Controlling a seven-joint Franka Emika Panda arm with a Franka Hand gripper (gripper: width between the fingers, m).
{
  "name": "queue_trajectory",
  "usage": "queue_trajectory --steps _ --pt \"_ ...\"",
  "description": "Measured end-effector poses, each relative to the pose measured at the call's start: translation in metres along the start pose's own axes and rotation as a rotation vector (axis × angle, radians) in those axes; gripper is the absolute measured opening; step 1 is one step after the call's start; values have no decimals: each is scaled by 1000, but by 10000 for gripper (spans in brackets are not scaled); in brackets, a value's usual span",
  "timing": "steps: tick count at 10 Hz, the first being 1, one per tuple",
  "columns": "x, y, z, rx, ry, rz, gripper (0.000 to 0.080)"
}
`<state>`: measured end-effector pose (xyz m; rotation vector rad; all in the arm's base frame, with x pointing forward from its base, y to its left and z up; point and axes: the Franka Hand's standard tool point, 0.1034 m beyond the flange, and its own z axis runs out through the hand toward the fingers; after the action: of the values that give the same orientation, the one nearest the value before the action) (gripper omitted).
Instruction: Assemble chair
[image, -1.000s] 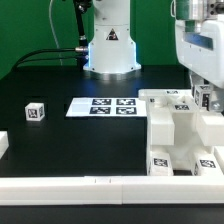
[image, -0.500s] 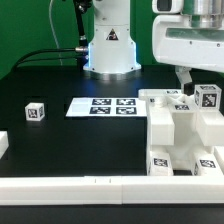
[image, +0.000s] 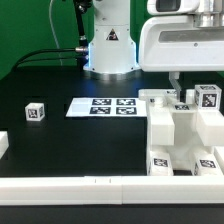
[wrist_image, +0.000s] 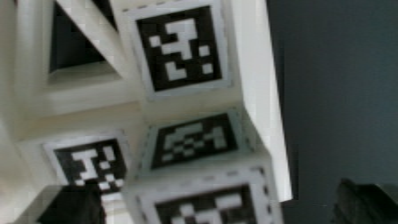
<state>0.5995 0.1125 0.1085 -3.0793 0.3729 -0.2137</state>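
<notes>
Right now I have the gripper (image: 178, 92) hanging just above the chair (image: 180, 128), at about three o'clock in the exterior view. Its big white housing fills the upper part of that side, and the fingers (image: 174, 84) reach down toward the top of the assembly. From my wrist camera the two dark fingertips (wrist_image: 63, 208) stand wide apart with nothing clamped between them, so I read the pincer as open and empty.

My chair is a stack of glossy white blocky parts sitting on the black table (image: 70, 140), toward four o'clock in the exterior view, against the long white border rail (image: 90, 188) that runs along six o'clock. Tags show on its lower front faces and on a small cube-like part (image: 207, 97) at its top. In the wrist view I see its tagged white faces close up, somewhat blurred.

Out at nine o'clock a small tagged white cube (image: 36, 112) sits alone, well apart from the assembly. Between them, near the centre, the marker board (image: 102, 105) lies flat. At twelve o'clock stands the arm's white base (image: 109, 48), with black cables (image: 40, 55) trailing toward ten o'clock.
</notes>
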Motion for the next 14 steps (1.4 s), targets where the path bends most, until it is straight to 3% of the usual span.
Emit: queue_trajectory --steps 2,4,8,14 --pt "1 1 0 0 0 37 634" --pt "1 1 0 0 -1 148 275" --pt "3 8 1 -9 -19 441 278" --pt "-2 7 1 -8 -50 1109 279"
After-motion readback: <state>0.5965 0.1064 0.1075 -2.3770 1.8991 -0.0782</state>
